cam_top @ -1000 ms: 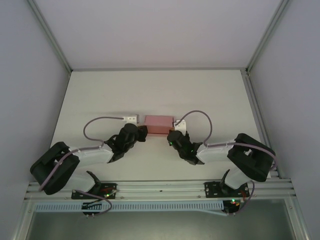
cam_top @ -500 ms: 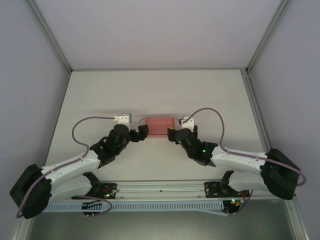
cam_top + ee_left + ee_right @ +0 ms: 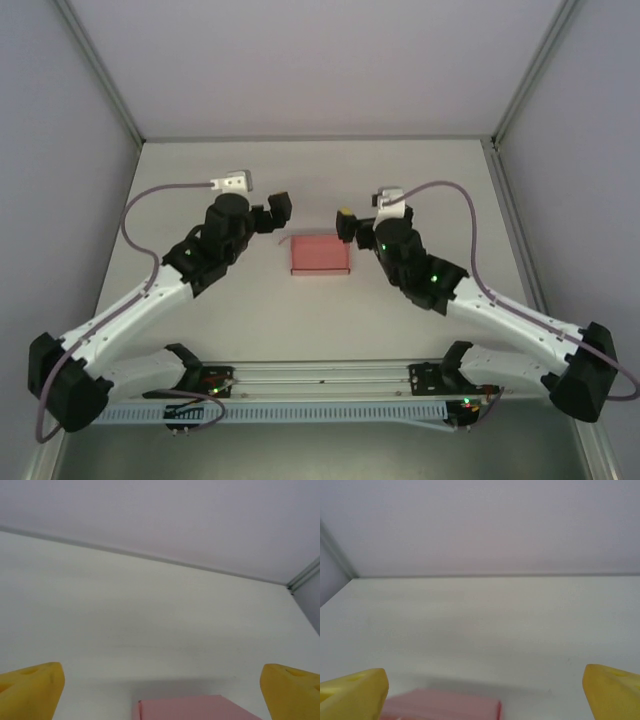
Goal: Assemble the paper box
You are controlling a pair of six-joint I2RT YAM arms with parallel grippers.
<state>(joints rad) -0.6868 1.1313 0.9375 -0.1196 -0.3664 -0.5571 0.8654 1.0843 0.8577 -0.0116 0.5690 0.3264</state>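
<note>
Near the middle of the overhead frame, the paper box lies on the white table, a small pink rectangle touching neither arm. The left gripper sits just up and left of it, and the right gripper just up and right. Along the bottom edge of the left wrist view, the box's top shows between yellow fingers spread wide, gripping nothing. The right wrist view shows the box at lower left and its fingers equally wide apart.
</note>
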